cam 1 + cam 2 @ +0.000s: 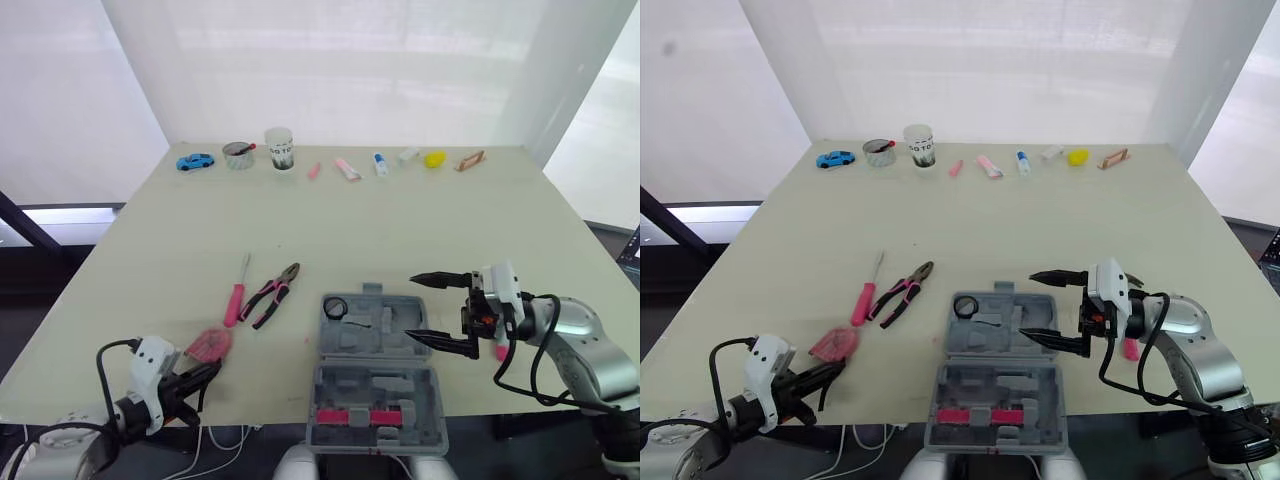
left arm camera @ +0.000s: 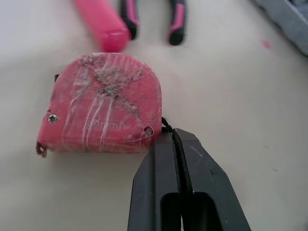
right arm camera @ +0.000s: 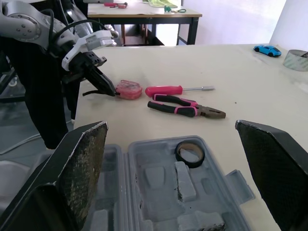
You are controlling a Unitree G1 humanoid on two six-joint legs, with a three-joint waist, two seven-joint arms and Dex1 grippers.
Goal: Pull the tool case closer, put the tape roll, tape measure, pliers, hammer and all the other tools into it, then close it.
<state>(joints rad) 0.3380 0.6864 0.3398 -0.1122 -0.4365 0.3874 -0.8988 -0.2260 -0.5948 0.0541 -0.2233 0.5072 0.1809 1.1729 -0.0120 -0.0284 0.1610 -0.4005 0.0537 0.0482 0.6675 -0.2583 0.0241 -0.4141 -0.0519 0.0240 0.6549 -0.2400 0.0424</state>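
The grey tool case (image 1: 352, 338) lies open at the table's near edge, with a black tape roll (image 1: 334, 307) in its far left corner and a pink piece (image 1: 357, 415) in the near half. My right gripper (image 1: 413, 308) stands wide open and empty over the case's right side. A pink handle (image 1: 1130, 348) lies under that arm. The pink tape measure (image 2: 103, 103) rests near the front left. My left gripper (image 1: 198, 378) is shut on its thin black cord, right in front of it. The pliers (image 1: 272, 293) and a pink screwdriver (image 1: 237, 292) lie left of the case.
Along the far edge stand a blue toy car (image 1: 195, 161), a silver tape roll (image 1: 238, 154), a cup (image 1: 279, 148) and several small items up to a yellow one (image 1: 434, 159). White cables (image 1: 215, 440) hang off the front edge.
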